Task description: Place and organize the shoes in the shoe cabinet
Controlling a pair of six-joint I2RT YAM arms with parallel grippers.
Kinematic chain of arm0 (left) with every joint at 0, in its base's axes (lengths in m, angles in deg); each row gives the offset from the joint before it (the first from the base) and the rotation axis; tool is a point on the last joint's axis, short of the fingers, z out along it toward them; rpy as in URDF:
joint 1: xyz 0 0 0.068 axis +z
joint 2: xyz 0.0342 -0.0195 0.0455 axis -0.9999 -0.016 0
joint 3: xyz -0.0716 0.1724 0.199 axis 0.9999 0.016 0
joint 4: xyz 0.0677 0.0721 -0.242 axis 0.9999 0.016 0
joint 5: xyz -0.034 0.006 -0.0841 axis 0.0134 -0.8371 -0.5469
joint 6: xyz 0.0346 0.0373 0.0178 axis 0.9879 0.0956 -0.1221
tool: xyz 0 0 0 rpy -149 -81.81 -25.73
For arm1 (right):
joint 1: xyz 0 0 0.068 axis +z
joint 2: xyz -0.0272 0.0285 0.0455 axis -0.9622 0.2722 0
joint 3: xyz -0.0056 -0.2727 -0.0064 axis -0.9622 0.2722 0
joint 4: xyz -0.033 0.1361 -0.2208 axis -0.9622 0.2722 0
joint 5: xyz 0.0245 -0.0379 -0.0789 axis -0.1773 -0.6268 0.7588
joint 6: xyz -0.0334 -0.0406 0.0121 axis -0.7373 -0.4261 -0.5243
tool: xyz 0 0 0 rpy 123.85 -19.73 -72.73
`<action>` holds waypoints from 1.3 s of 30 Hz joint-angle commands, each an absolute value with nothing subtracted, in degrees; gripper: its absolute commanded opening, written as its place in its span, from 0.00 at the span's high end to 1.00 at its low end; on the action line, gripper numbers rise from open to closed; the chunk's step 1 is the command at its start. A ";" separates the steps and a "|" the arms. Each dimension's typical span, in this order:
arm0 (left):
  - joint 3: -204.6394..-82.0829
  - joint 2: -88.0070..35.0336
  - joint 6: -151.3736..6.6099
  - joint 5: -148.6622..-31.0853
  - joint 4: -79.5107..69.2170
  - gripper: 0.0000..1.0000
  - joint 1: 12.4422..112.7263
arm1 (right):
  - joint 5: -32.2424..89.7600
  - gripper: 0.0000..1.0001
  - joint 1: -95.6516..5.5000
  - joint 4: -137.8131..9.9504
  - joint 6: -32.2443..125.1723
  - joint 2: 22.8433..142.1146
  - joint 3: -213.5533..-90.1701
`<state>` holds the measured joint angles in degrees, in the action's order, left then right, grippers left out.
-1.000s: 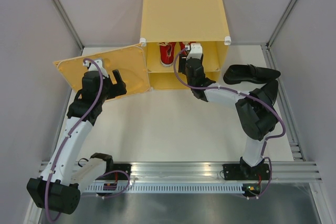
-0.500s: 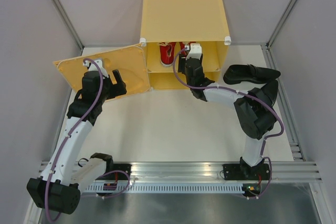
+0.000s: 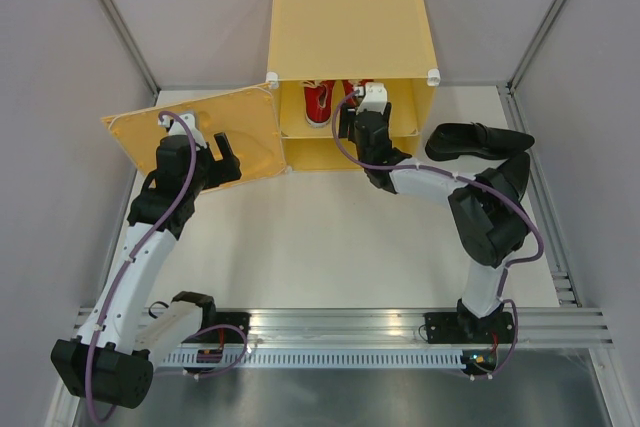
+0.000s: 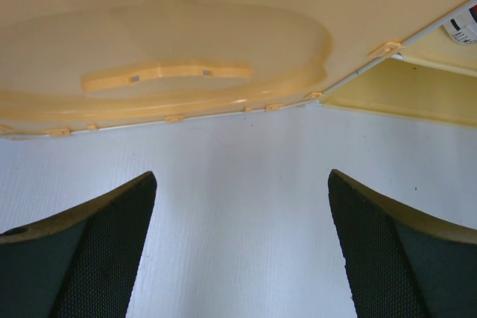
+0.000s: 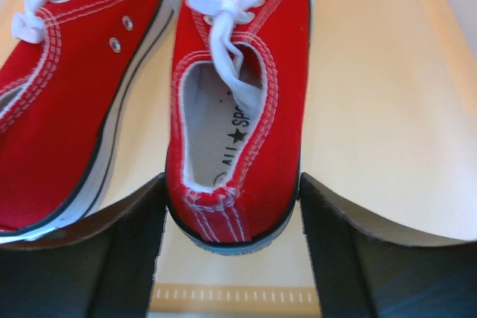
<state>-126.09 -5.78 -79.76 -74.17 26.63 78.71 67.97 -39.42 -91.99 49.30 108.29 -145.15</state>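
currently settling the red pair on the upper shelf of the shoe cabinet, at the far middle of the table. reaches into that compartment with the right gripper, pads opening on both sides of the heel of the right red sneaker, so apparently releasing it, with that sneaker just right of the left red sneaker, toes toward the far wall and sole seemingly down on the shelf. holds the left gripper near the open door, swung out to the left, fingers wide apart and gripping nothing, facing the embossed inner side. leaves the far black dress shoe and the near black dress shoe out on the table, right of the cabinet, the near one partly hidden behind the right arm's elbow. probably about halfway through, then. next: finish easing the fingers off the heel, draw straight back toward the near edge without dragging the sneaker out or catching the laces, then swing right for a black shoe. likely calls for the lower compartment, and for stopping the door from swinging shut.
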 commanded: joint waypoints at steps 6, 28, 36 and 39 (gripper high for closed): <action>-125.60 -5.40 -78.73 -73.97 25.34 0.02 78.80 | 67.25 0.10 -40.19 -86.85 50.46 103.27 -144.17; -125.60 -5.48 -78.82 -74.23 25.35 0.02 78.80 | 59.70 0.02 -40.01 -74.30 53.62 92.90 -143.21; -125.60 -5.40 -78.82 -74.23 25.34 0.02 78.80 | 55.56 0.02 -40.10 -61.37 54.68 80.86 -140.83; -125.51 -5.40 -78.82 -74.23 25.35 0.02 78.80 | 56.00 0.02 -40.10 -56.20 55.73 75.50 -138.29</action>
<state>-126.09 -5.78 -79.76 -74.24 26.63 78.71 56.98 -39.94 -63.58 54.04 80.27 -140.37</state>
